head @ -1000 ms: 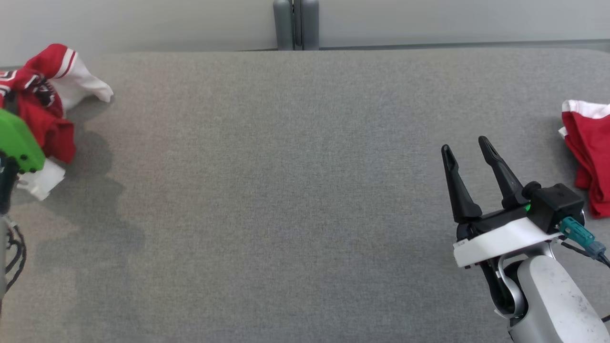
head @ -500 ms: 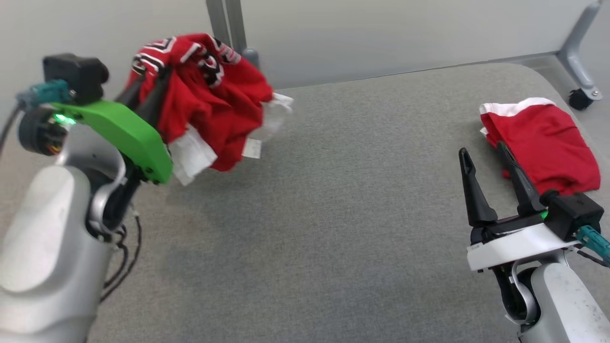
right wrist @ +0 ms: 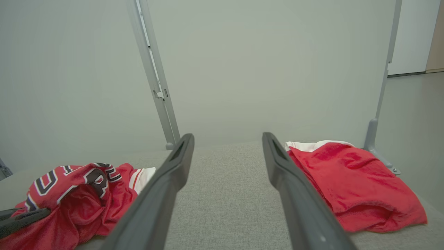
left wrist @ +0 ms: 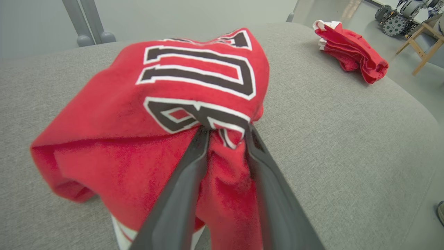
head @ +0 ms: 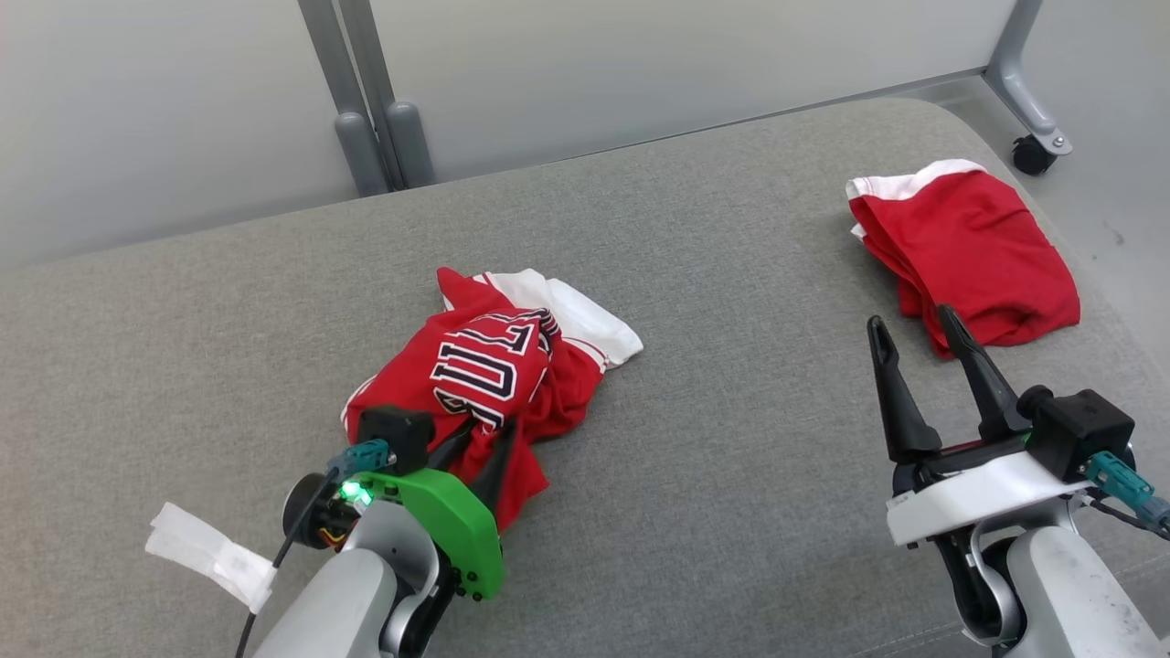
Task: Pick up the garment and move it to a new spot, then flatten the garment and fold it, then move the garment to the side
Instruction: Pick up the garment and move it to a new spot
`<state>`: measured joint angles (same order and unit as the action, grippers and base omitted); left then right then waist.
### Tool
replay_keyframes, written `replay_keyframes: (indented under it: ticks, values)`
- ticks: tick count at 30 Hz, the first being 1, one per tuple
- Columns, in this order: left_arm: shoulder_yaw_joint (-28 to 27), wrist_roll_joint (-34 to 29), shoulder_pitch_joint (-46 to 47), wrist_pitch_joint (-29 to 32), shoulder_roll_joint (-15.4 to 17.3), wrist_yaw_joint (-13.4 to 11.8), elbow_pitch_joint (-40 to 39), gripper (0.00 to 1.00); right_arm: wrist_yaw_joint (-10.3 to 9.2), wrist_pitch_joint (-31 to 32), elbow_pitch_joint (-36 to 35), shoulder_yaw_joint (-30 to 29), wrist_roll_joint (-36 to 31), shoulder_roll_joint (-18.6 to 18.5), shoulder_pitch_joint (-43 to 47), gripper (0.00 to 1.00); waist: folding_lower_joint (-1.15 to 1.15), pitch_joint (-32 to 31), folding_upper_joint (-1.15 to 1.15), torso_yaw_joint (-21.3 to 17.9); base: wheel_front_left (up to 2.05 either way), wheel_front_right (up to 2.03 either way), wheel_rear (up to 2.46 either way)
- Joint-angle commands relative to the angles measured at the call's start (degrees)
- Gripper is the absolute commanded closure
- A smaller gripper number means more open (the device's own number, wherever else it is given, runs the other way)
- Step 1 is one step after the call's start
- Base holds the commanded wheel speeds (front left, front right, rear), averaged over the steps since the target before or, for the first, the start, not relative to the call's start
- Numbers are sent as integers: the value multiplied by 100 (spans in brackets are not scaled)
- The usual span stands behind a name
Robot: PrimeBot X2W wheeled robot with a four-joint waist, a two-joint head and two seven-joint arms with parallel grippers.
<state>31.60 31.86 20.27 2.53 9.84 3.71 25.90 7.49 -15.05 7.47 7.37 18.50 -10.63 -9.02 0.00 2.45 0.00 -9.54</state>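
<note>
The left hand: two long dark fingers on a bright green plate, black camera block, teal connector, lit green lamp, black cables carrying a white tape tag. The right hand: same fingers, white plate, black block, teal plug. Both forearms pale grey; right forearm speckled with dark scuffs.

Jersey at the table's middle, folded garment far right.
The jersey's near edge sits between the left gripper's fingers; the folded garment lies near the far right corner, just beyond the right gripper; partition posts stand behind the table.
</note>
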Motion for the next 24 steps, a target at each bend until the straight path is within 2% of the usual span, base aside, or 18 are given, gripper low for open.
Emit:
replay_keyframes:
  ticks: [1,6,10,19,24]
  values:
    - [12,-24,5,-145,-38,61,124,0,-1,-17,36,24,35,-18,31,0,0,-12,0,39,0,0,0]
    - [-14,-91,205,-525,25,130,193,0,0,-17,83,32,42,-58,62,0,0,-102,0,203,0,0,0]
    - [-168,-74,157,-714,210,40,-142,0,-1,-17,78,16,56,-95,100,0,0,-227,0,345,0,0,0]
    - [-788,-55,-544,-1051,822,-636,-1300,0,-1,-17,7,11,71,-72,284,0,0,-399,0,591,0,0,0]
    - [-994,-131,-1125,-1386,965,-958,-1718,0,-1,-17,-25,9,100,-7,424,0,0,-432,0,641,0,0,0]
